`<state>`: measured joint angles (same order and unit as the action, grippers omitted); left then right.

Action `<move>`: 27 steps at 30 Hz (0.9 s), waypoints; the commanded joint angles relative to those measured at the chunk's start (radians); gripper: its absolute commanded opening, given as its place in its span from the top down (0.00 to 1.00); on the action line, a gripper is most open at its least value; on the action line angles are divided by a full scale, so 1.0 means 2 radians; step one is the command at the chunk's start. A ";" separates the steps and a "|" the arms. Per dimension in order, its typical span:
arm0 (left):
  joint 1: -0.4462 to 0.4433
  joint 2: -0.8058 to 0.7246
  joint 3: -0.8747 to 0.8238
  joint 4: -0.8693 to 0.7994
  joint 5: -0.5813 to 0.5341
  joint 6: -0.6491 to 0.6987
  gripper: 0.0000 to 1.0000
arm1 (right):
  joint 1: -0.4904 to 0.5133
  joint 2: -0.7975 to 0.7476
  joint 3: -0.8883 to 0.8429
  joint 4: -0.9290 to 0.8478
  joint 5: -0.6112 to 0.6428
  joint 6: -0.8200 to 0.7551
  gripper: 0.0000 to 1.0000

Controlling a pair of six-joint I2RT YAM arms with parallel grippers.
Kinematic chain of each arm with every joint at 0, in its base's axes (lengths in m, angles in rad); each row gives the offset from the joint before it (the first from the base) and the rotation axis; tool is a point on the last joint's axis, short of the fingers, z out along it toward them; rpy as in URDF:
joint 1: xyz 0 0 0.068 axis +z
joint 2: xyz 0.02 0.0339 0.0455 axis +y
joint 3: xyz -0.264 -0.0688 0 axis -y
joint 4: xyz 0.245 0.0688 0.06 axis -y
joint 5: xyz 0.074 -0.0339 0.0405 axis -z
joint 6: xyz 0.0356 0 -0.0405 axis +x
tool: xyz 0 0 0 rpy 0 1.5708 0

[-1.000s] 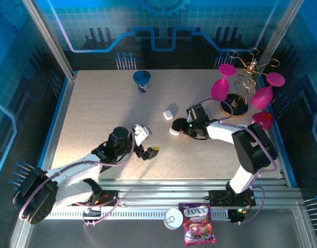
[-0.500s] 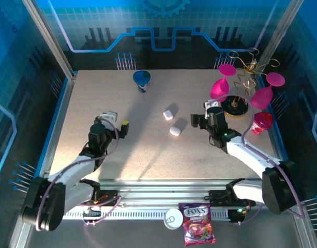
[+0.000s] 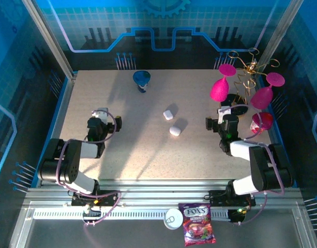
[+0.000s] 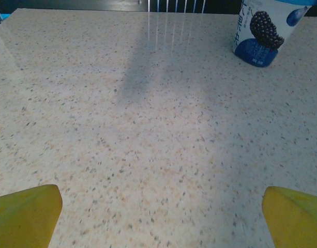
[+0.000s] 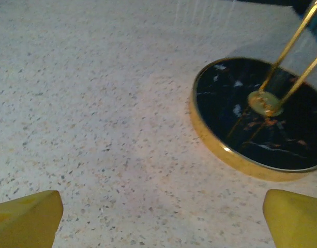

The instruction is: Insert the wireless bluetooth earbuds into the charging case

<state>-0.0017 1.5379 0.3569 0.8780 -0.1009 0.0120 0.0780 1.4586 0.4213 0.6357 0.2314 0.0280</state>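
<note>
My left arm [image 3: 81, 150] sits folded at the left edge of the surface [image 3: 127, 150], its jaws wide apart and empty. In the left wrist view the 2 yellow fingertips [image 4: 24, 217] frame bare speckle, with a blue berry cup [image 4: 261, 31] far ahead.

In the middle lie 2 white cases [image 3: 168, 114], near each other but not touching, well apart from both arms. They look shut from above, though they are too small for me to be sure. I cannot tell where the earbuds are; they may already be inside the cases.

My right arm [image 3: 246, 151] is folded likewise at the right, jaws wide apart and holding nothing. It points at the black, gold-rimmed base [image 5: 251, 119] of the glass stand.

I judge I am between steps or at the end: nothing is gripped and both arms sit in a rest-like pose. If an earbud is left out, the next move calls for finding it first. Then 1 arm steadies a case with its lid up while the other pinches the bud lightly and lowers it stem-first into its socket. The cases would likely skid on this smooth top.
</note>
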 commanded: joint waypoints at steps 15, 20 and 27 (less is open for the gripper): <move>0.005 0.007 0.015 0.019 0.040 -0.005 0.01 | -0.012 0.041 -0.013 0.130 -0.086 -0.015 0.00; 0.004 0.007 0.016 0.017 0.040 -0.005 0.01 | -0.012 0.041 -0.013 0.130 -0.086 -0.015 0.00; 0.005 0.007 0.014 0.019 0.040 -0.005 0.01 | -0.012 0.041 -0.013 0.130 -0.086 -0.015 0.00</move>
